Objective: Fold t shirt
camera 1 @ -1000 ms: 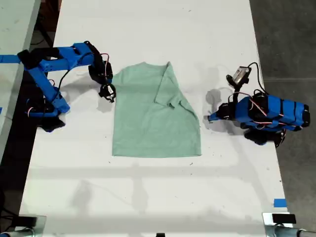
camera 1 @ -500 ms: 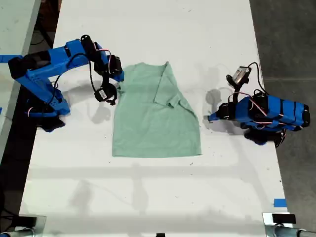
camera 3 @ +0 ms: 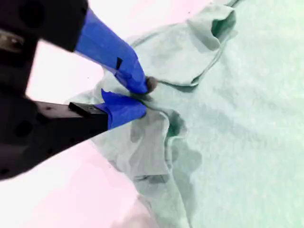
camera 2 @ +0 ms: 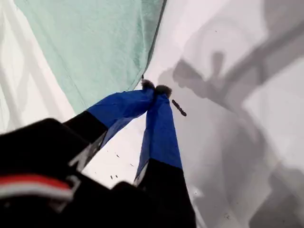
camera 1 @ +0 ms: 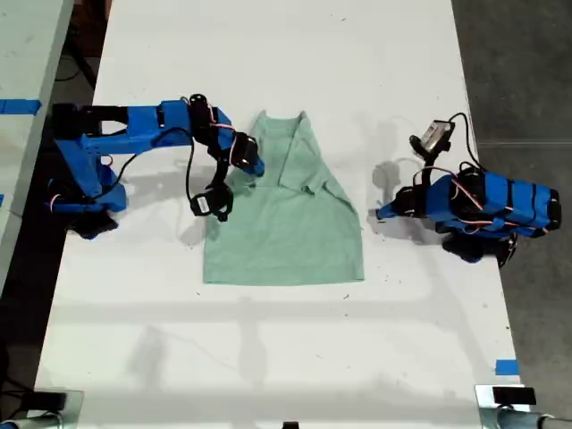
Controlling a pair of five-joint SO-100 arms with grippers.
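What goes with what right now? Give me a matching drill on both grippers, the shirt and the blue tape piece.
1. my first gripper
2. my second gripper
3. t shirt
4. blue tape

A. pinching a fold of cloth
B. flat on the table, one side folded over
C. shut on nothing, just off the cloth's edge
D. near the exterior view's lower right corner

Pairs: 1-C, 2-A, 3-B, 4-D

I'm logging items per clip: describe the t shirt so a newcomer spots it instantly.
On the long white table, look midway between the two blue arms. The t shirt lies there, pale mint green, plain, one sleeve already folded in. It is the only cloth in view, and my second pincer is pinching its other sleeve edge.
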